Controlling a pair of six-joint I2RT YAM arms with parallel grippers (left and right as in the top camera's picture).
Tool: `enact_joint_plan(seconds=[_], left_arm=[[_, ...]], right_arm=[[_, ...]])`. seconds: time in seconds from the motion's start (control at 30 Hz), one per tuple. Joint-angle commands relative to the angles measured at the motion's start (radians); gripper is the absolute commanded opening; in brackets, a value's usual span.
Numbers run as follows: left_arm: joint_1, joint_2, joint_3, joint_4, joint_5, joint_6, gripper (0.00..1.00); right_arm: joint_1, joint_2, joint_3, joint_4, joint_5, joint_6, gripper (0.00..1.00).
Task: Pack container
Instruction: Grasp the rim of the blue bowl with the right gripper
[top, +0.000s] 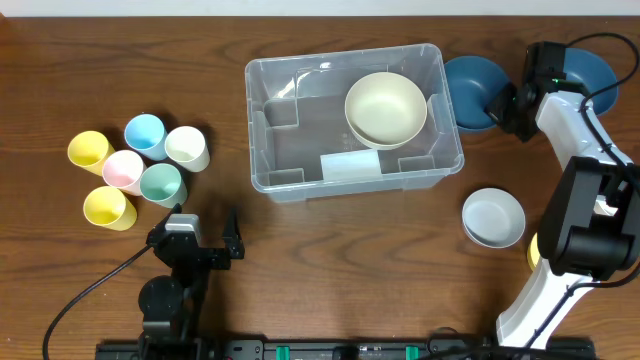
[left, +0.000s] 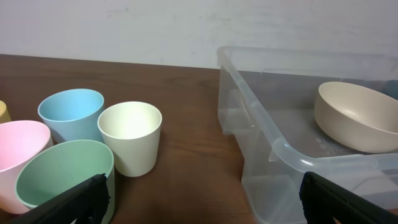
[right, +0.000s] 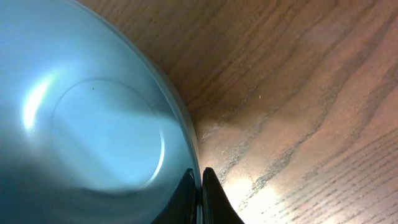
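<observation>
The clear container (top: 340, 58) stands mid-table with a cream bowl (top: 386, 108) inside at its right end and a white label (top: 350, 165) on its base. My right gripper (top: 510, 105) is beside the container's right wall, shut on the rim of a dark blue bowl (top: 468, 90). The right wrist view shows the fingers (right: 200, 186) pinching that bowl's rim (right: 87, 124) low over the wood. My left gripper (top: 205, 245) is open and empty near the front edge. In the left wrist view (left: 205, 211) it faces the container (left: 261, 118) and the cream bowl (left: 357, 118).
Several cups stand at the left: yellow (top: 88, 150), blue (top: 145, 133), cream (top: 187, 147), pink (top: 123, 170), green (top: 161, 184), yellow (top: 108, 207). A second blue bowl (top: 590, 72) sits at the far right. A pale grey bowl (top: 493, 217) sits front right.
</observation>
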Motion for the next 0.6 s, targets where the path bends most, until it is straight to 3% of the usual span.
enact_joint_plan(seconds=[0.0, 0.57], left_arm=[[0.005, -0.006, -0.016, -0.030, 0.011, 0.009, 0.98], [0.005, -0.006, -0.016, -0.030, 0.012, 0.009, 0.98]], right_arm=[[-0.018, 0.002, -0.011, 0.009, 0.045, -0.058, 0.01], [-0.122, -0.224, 0.068, -0.027, -0.040, -0.233, 0.01]])
